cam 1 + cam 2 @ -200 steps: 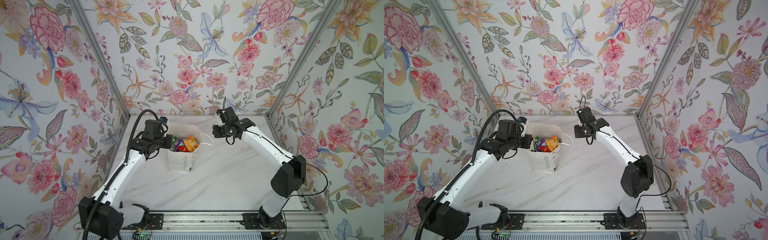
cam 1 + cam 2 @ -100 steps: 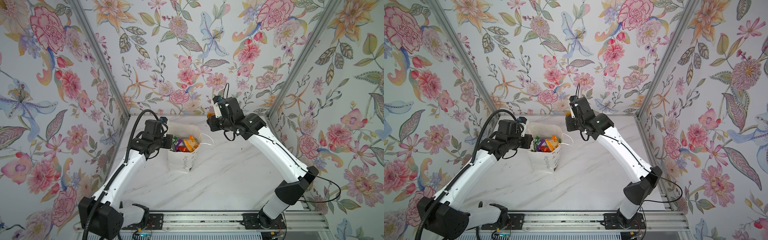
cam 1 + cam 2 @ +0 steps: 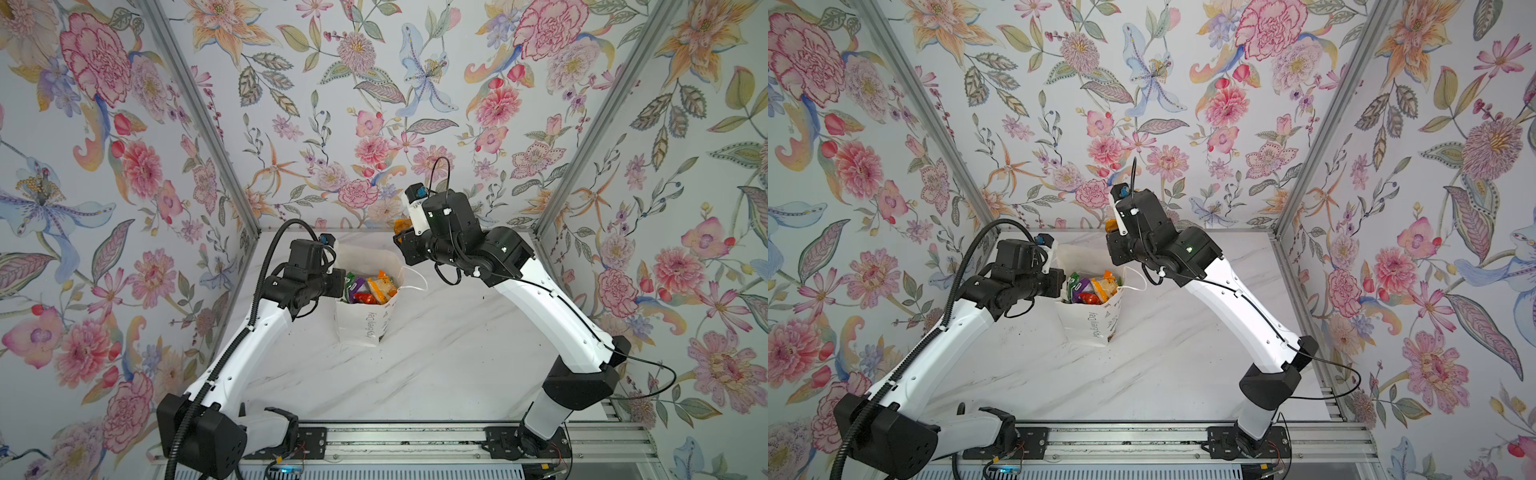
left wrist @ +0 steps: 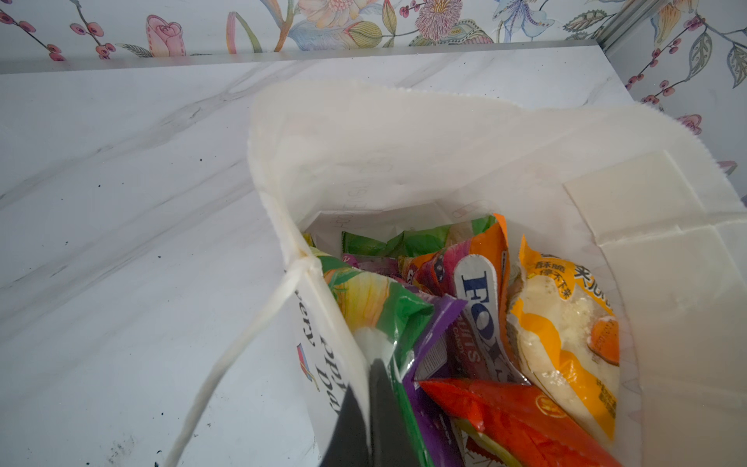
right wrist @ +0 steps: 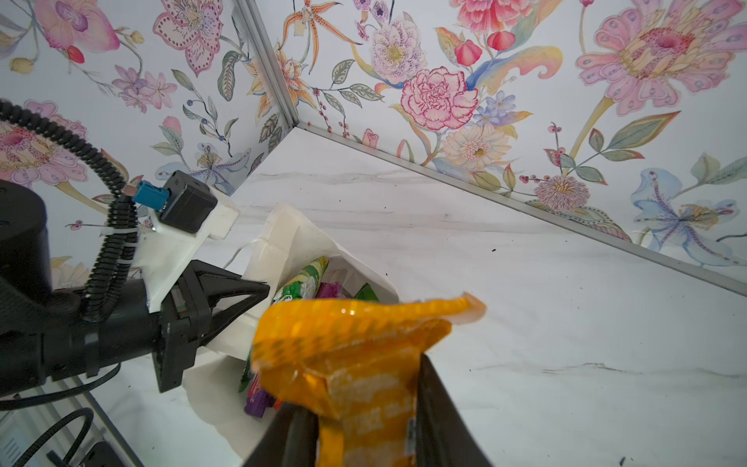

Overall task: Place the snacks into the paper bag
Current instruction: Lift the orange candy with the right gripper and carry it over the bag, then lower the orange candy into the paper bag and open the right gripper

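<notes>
Pinching an orange packet (image 5: 355, 335) between the right gripper (image 5: 359, 420) fingers, closed on its lower part, lower centre of the right wrist view. Holding it just up and right of the paper bag (image 3: 365, 324), standing at centre of both top views. Clamping the bag's rim, left edge of its mouth, with the left gripper (image 4: 368, 412) fingers pressed together. Storing the other snacks (image 4: 481, 323) inside, close to the rim. Advisable: centring over the mouth, lowering edge-first into the gap, releasing below the rim, avoiding the cord handle (image 4: 226, 366).

The white marble-patterned tabletop (image 3: 415, 374) is enclosed on three sides by floral-wallpapered walls (image 3: 353, 104) joined at aluminium corner posts (image 3: 201, 120).
</notes>
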You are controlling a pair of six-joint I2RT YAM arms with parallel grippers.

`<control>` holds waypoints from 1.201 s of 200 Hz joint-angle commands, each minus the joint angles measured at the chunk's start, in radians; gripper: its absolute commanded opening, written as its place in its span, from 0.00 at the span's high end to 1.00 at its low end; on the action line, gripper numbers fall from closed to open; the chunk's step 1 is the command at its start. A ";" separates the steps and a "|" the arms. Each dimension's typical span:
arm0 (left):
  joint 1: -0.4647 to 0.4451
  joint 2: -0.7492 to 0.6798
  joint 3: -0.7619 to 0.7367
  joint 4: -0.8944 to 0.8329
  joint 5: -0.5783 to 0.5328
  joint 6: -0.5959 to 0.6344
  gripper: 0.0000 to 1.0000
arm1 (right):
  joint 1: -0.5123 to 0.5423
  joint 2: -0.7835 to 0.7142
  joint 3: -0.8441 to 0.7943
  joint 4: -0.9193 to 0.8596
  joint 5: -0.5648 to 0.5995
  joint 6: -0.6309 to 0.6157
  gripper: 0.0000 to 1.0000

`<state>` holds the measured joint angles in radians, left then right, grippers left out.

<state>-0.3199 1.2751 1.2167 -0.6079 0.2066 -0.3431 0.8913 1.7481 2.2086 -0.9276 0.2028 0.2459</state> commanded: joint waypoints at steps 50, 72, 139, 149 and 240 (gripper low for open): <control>0.015 -0.041 0.001 0.071 -0.004 0.027 1.00 | 0.078 0.161 0.109 -0.034 -0.025 -0.013 0.86; 0.015 -0.042 0.000 0.070 -0.006 0.027 1.00 | 0.080 0.200 0.118 -0.034 -0.037 -0.013 0.86; 0.015 -0.043 -0.002 0.072 -0.004 0.027 1.00 | 0.079 0.267 0.111 -0.036 -0.045 -0.009 0.85; 0.016 -0.043 -0.001 0.073 -0.006 0.027 1.00 | 0.078 0.275 0.110 -0.034 -0.045 -0.008 0.85; 0.015 -0.042 -0.003 0.072 -0.006 0.026 1.00 | 0.066 0.283 0.107 -0.035 -0.046 0.007 0.55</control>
<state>-0.3195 1.2713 1.2152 -0.6079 0.2096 -0.3431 0.9600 2.0235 2.2982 -0.9512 0.1612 0.2470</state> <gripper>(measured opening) 0.042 0.403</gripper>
